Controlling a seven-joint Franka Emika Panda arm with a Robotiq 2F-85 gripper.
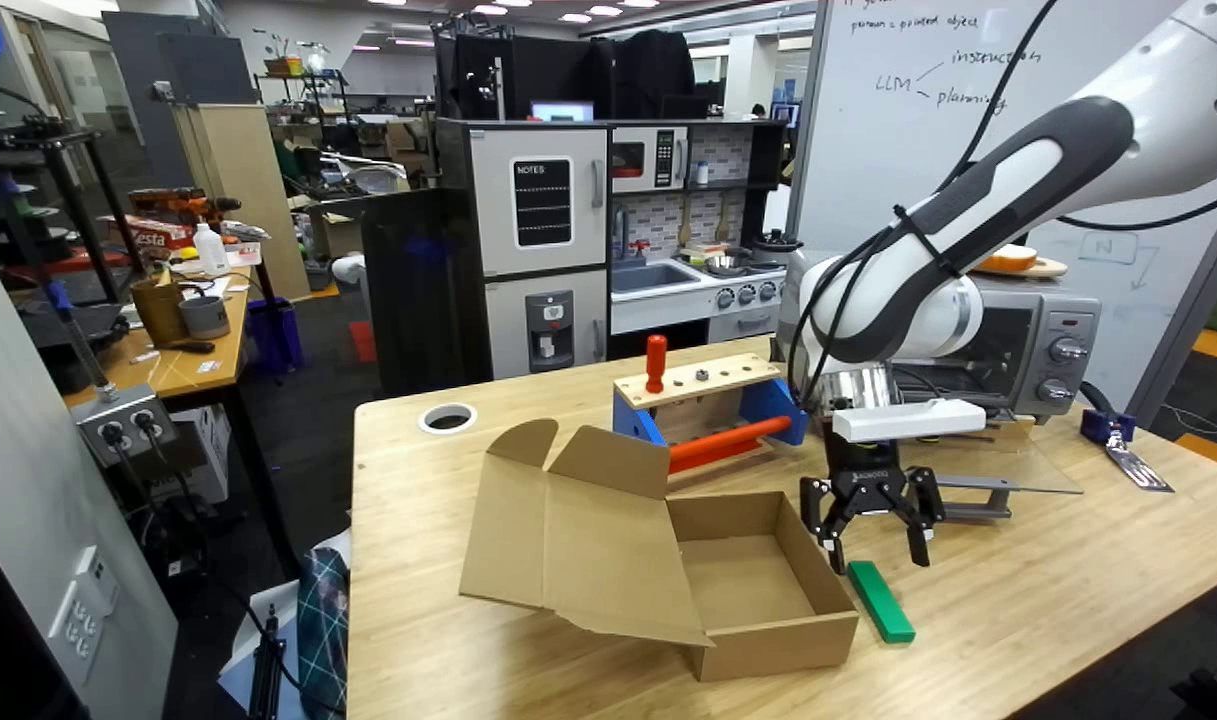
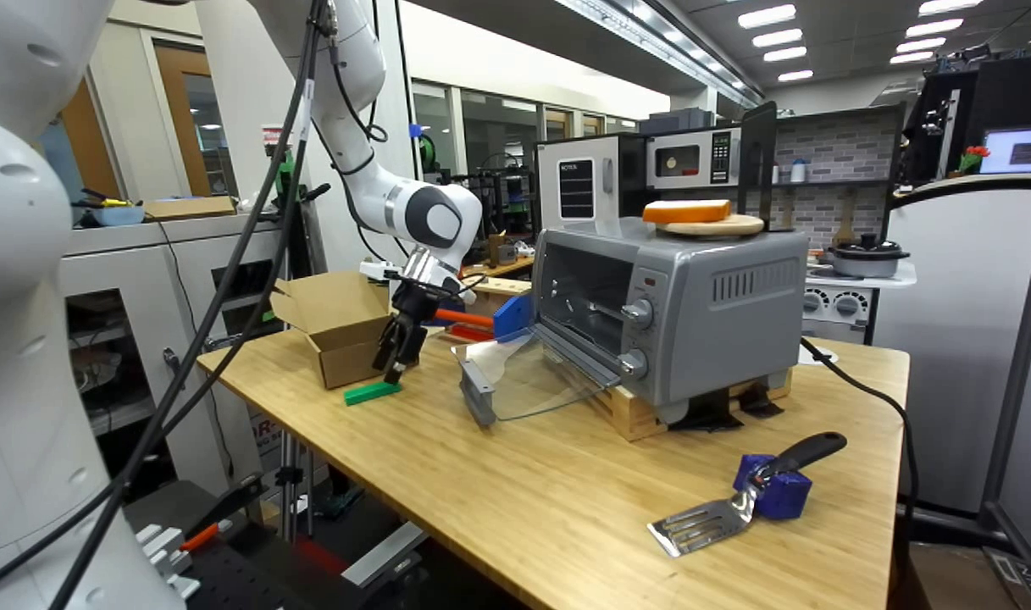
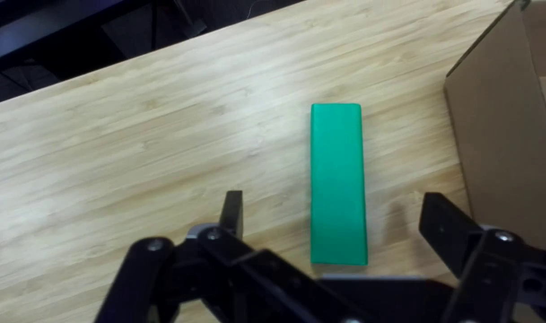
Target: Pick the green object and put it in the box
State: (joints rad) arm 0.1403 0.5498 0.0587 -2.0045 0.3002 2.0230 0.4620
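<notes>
The green object [image 1: 880, 602] is a small flat block lying on the table just outside the box's side wall. It also shows in an exterior view [image 2: 371, 392] and whole in the wrist view [image 3: 338, 184]. The box [image 1: 778, 648] is brown cardboard with its flaps folded outward and its inside visible; its wall shows at the right of the wrist view [image 3: 497, 121]. My gripper [image 1: 878, 562] points down above the green object's far end, open and empty. In the wrist view its fingertips [image 3: 335, 199] stand wide on either side of the green object, not touching it.
A toolbox with an orange-red bar [image 1: 733, 443] stands behind the box. The silver toaster oven [image 2: 735, 313] has its glass door [image 2: 549, 381] lowered near the gripper. A spatula [image 2: 710, 521] rests on a blue block [image 2: 782, 494]. The right finger is close to the box wall.
</notes>
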